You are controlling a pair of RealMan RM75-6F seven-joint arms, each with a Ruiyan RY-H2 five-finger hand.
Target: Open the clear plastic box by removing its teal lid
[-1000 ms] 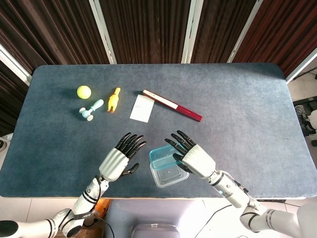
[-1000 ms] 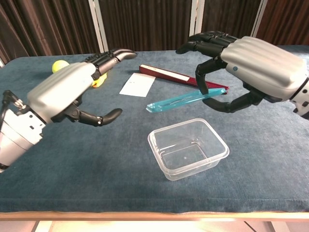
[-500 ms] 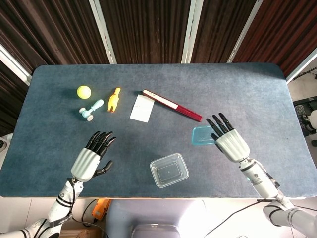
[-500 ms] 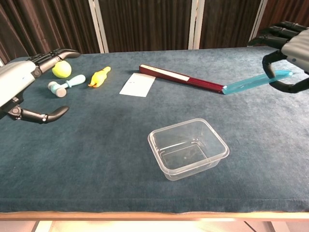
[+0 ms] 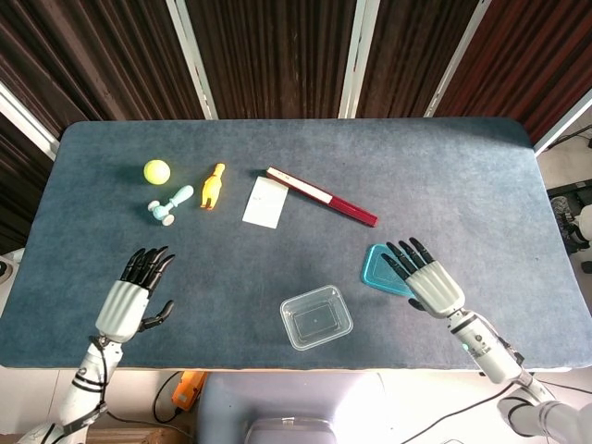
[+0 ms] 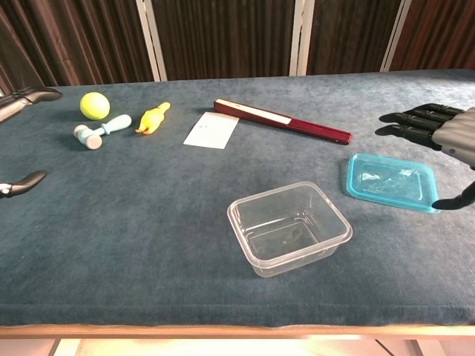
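The clear plastic box (image 5: 316,317) (image 6: 289,226) stands uncovered near the table's front edge. Its teal lid (image 5: 377,268) (image 6: 390,182) lies flat on the cloth to the right of the box, apart from it. My right hand (image 5: 428,279) (image 6: 439,133) hovers over the lid's right side with fingers spread and holds nothing. My left hand (image 5: 132,296) (image 6: 21,137) is far off at the front left, fingers apart and empty; the chest view shows only its fingertips at the frame edge.
A yellow ball (image 5: 156,171), a light-blue toy (image 5: 171,204) and a yellow rubber chicken (image 5: 214,186) lie at the back left. A white card (image 5: 265,202) and a dark red stick (image 5: 321,196) lie behind the box.
The right hand set the lid down flat on the table and let go of it. The left hand drew back further to the front left.
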